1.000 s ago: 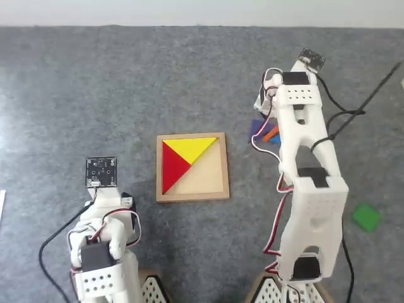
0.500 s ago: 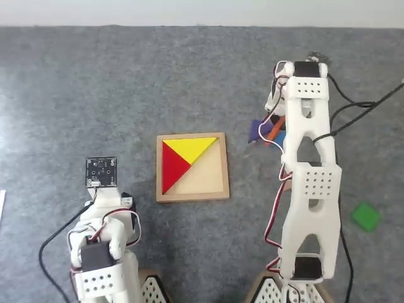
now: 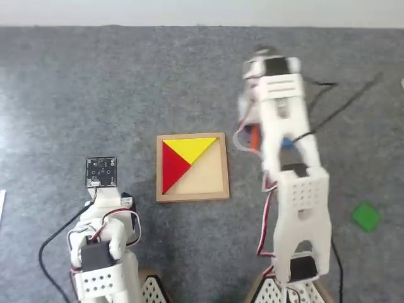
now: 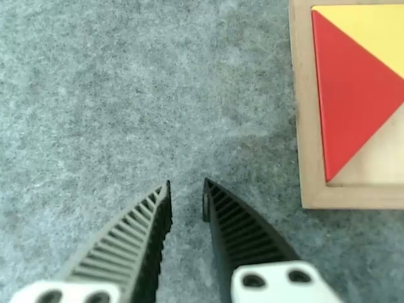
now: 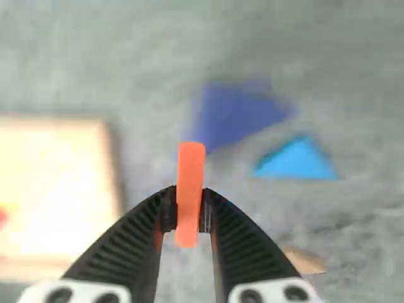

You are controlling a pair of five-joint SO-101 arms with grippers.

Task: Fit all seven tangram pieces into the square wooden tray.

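Tally: 2 of 7 pieces seated, 1 in the claw.
Yellow triangle (image 3: pixel 189 148) and red triangle (image 3: pixel 173 168) flat in the wooden tray (image 3: pixel 192 197), rest of its floor bare. Right gripper (image 5: pixel 188 192) pinched on the orange piece (image 5: pixel 190 161), edge-up, near the tray's side. Dark blue triangle (image 5: pixel 233 120), light blue triangle (image 5: pixel 295 160) and green piece (image 3: pixel 365 216) loose on the mat (image 3: pixel 95 82). Left gripper (image 4: pixel 186 189) narrowly parted, holding nothing.

Free room and obstacles, seen from above. In the tray (image 3: pixel 192 198), a yellow triangle (image 3: pixel 189 147) and a red triangle (image 3: pixel 173 168) fill the far-left half, and the near-right half is bare wood. Open mat (image 3: pixel 76 95) lies left of the tray, around the left gripper (image 4: pixel 186 184). The right arm (image 3: pixel 287 158) stretches along the tray's right side. Its right gripper (image 5: pixel 188 192) clamps an orange piece (image 5: pixel 189 165) above a purple triangle (image 5: pixel 233 117) and a blue triangle (image 5: pixel 295 159). A green piece (image 3: pixel 365 216) lies well apart.
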